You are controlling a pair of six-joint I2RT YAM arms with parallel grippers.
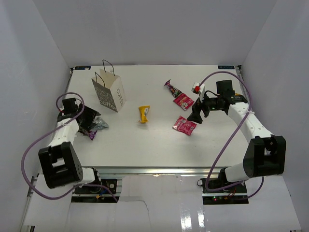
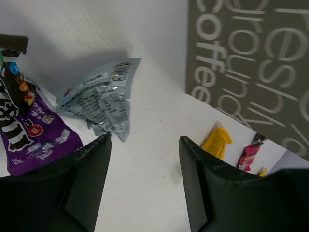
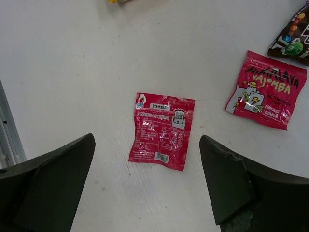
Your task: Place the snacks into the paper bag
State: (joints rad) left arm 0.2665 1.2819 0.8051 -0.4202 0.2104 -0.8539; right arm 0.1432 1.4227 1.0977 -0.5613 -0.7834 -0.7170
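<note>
Near the white "coffee" paper bag (image 1: 109, 91) lies a purple M&M's packet (image 2: 26, 133); left claw (image 2: 144, 154) closing, right claw (image 3: 147, 145) released beside a red "Vajomba" pouch (image 3: 266, 91).

Upper right, the wrapper (image 3: 292, 34) is cut by the edge; top left, a yellow packet (image 3: 118, 1) barely shows.

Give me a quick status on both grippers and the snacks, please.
Left gripper closing, empty, by silver packet. Right gripper open, over red pouch. Paper bag upright; snacks loose on table. Nothing blocking the pouch.
</note>
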